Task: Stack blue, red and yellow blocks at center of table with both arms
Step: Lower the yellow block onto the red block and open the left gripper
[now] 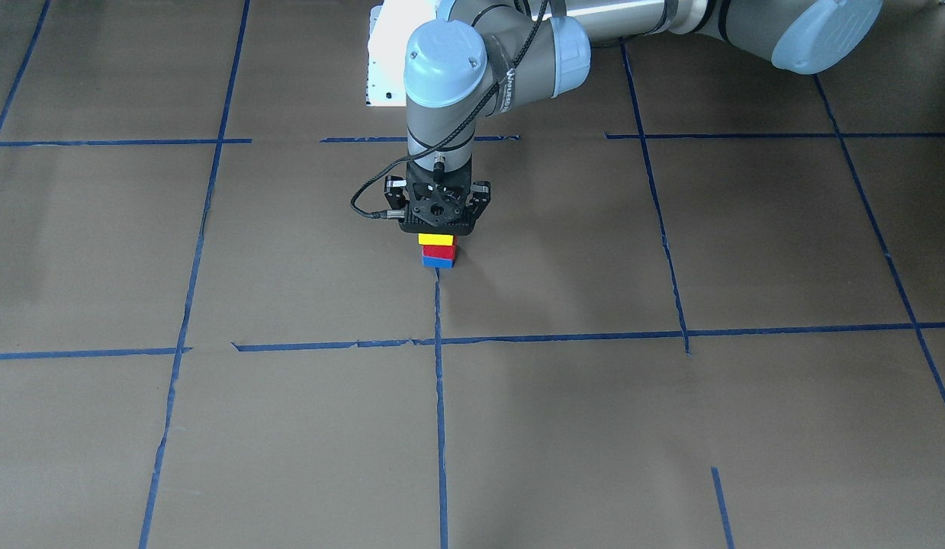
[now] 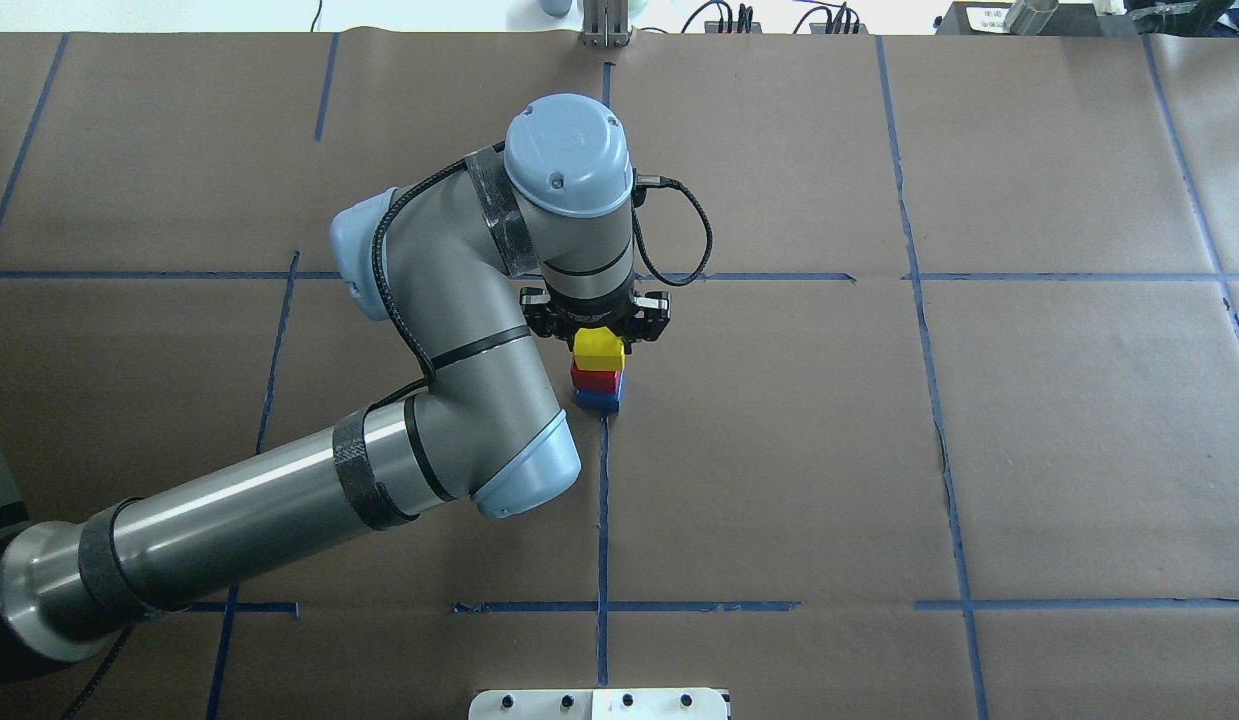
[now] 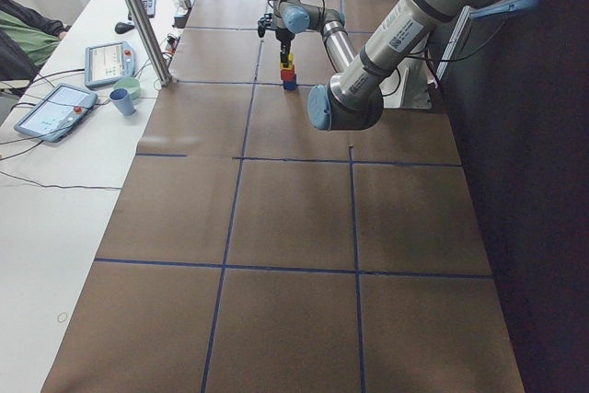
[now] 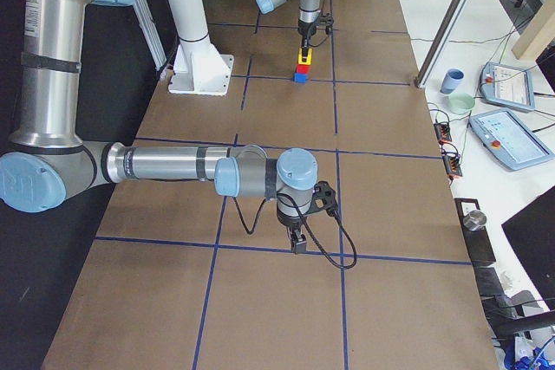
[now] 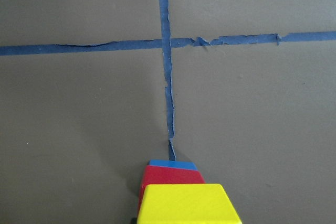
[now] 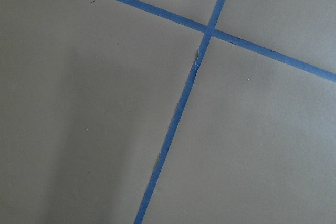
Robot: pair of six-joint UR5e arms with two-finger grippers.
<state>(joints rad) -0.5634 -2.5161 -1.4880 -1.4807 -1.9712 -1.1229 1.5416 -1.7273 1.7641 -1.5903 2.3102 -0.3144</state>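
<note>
Stacked: blue block (image 1: 438, 261), red block (image 1: 440, 250), yellow block (image 1: 436, 239), bottom-up
Left tool (image 1: 439, 228): at yellow block's 12 o'clock overhead; grip cannot tell
Right tool (image 4: 297, 245): clear of the stack; open or closed cannot tell
Remaining: likely withdrawal

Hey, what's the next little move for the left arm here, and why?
Probably raise the left gripper straight up, releasing first if it grips: the yellow block already sits on the red block over the blue block, so sideways motion could topple them.

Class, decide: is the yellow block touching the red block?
Touching. The front-facing view shows the yellow block resting directly on the red block, with no gap between their faces.
</note>
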